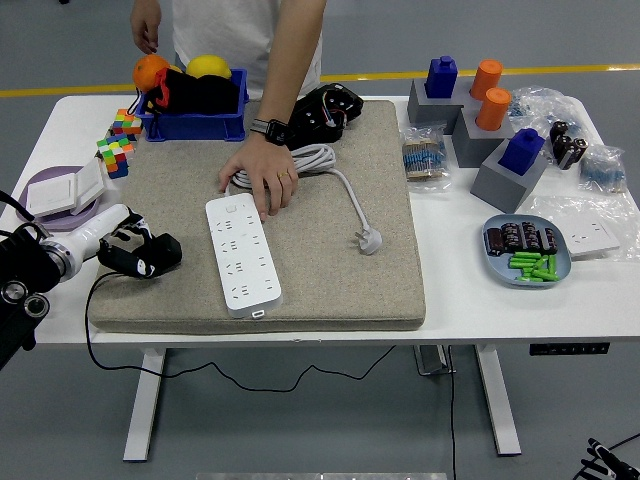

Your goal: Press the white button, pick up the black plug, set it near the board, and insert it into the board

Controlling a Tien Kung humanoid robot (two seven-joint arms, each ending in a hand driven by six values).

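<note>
Head view: the left hand [125,242] curls its fingers onto the black plug [148,253] at the mat's [330,290] left edge, so pickup is under way. Next, lift and carry it beside the white board [242,255], which a person's hand [262,178] steadies.

I see a white table [300,320] carrying a beige felt mat [330,270], a blue bin [192,125], colour cubes [118,140], grey blocks [500,165], a blue plate [500,268] and plastic bags [605,165].
</note>
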